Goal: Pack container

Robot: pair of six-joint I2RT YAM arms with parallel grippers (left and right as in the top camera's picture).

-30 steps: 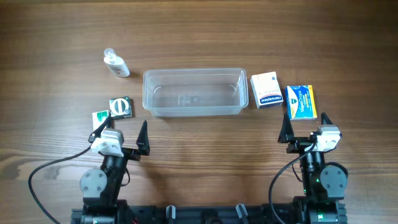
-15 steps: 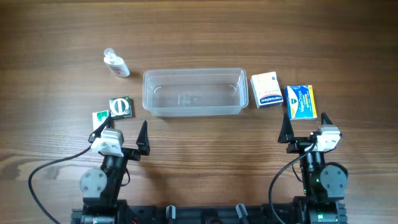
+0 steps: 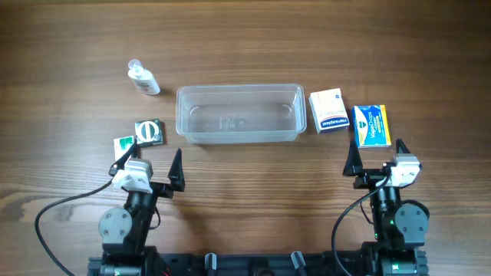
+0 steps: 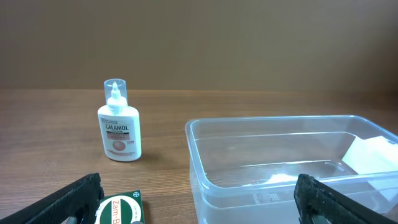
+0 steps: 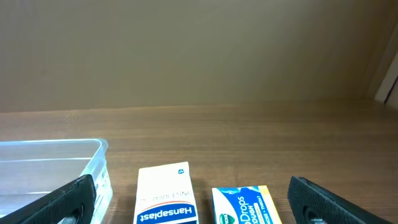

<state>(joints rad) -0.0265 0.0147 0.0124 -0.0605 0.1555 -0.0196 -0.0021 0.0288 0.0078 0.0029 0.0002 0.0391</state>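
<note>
Left of container (image 3: 239, 113), green-white box (image 3: 120, 144) half hidden.

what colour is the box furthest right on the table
The box is blue and yellow with white lettering, shown best in the overhead view.

Open container (image 3: 240, 113), boxes (image 3: 327, 111) flanking, seemingly.

A wooden tabletop (image 3: 245, 38) with brown, lengthwise grain fills the overhead view, evenly lit and without hard shadows. Beyond its far edge stands a plain tan wall (image 4: 249, 43). A pale upright strip (image 5: 390, 78) shows far right in the right wrist view.
</note>
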